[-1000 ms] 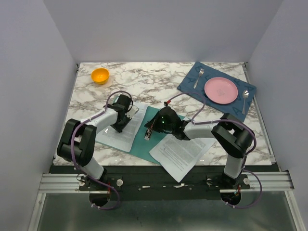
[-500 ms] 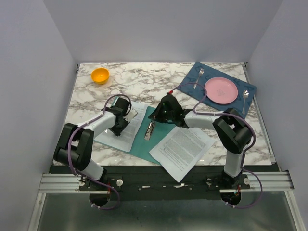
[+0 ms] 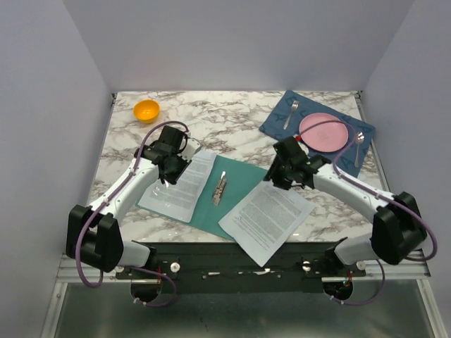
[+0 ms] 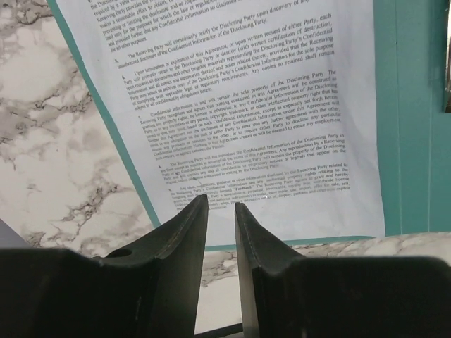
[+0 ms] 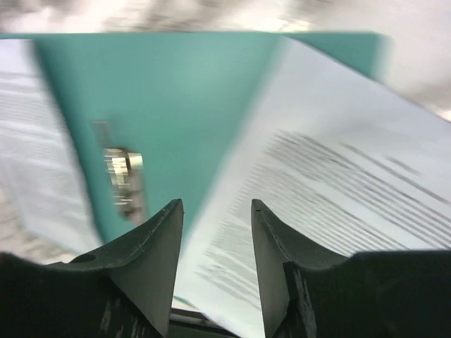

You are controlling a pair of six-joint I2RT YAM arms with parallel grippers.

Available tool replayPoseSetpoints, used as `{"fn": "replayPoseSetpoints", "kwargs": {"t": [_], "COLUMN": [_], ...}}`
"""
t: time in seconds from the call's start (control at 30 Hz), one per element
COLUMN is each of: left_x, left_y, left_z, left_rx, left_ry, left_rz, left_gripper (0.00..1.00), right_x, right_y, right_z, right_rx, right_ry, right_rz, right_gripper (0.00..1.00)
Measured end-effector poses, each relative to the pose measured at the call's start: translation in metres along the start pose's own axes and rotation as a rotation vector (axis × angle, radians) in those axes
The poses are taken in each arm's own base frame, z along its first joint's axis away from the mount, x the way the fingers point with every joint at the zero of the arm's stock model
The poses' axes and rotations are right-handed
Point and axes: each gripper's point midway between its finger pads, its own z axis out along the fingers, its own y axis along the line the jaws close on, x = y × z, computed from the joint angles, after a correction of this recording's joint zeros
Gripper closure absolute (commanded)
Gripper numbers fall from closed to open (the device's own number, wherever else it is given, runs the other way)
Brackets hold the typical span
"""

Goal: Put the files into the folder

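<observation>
pale grey walls enclose a veined marble tabletop bearing a flat teal-green folder, with white printed paper sheets overlapping it. above the folder, the left gripper gapes narrowly and the right gripper wider, both empty.

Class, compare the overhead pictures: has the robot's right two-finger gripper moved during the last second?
Yes. The right gripper has swung rightward, away from the silver metal clip of the teal-green folder, toward the round pink plate.
</observation>
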Motion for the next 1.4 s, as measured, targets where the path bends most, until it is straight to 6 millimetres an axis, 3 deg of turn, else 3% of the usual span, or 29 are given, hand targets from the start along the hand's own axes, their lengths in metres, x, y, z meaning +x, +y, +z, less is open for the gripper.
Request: {"fn": "replayPoseSetpoints", "kwargs": {"t": [0.13,0.27,0.37,0.5,0.73,0.9,1.4], "left_x": [0.001,0.005,0.005,0.005,0.005,0.005,0.009], "left_y": [-0.005,-0.008,-0.008,-0.008,-0.009,-0.009,-0.01], "left_z": [0.001,0.003,0.003,0.003,0.003,0.003,0.005], "left_rx": [0.026,0.039,0.04,0.041,0.043,0.043,0.046], "left_ry": [0.003,0.021,0.02,0.021,0.021,0.021,0.032], "left_rz": [-0.009,-0.009,-0.009,-0.009,-0.01,-0.011,-0.011], "left_gripper": [0.63,0.62,0.62,0.62,0.62,0.62,0.62], "right_x": [0.033,0.064,0.081,0.094,0.102,0.1,0.067], "right_y": [-0.072,-0.121,-0.146,-0.164,-0.175,-0.171,-0.127], "right_z": [-0.022,-0.033,-0.036,-0.039,-0.035,-0.03,-0.007], "right_rx": [0.168,0.271,0.326,0.359,0.391,0.385,0.284], "right_ry": [0.038,0.082,0.109,0.122,0.136,0.135,0.103], "right_rz": [0.029,0.062,0.085,0.109,0.126,0.123,-0.038], "right_gripper": [0.48,0.48,0.48,0.48,0.48,0.5,0.63]}}
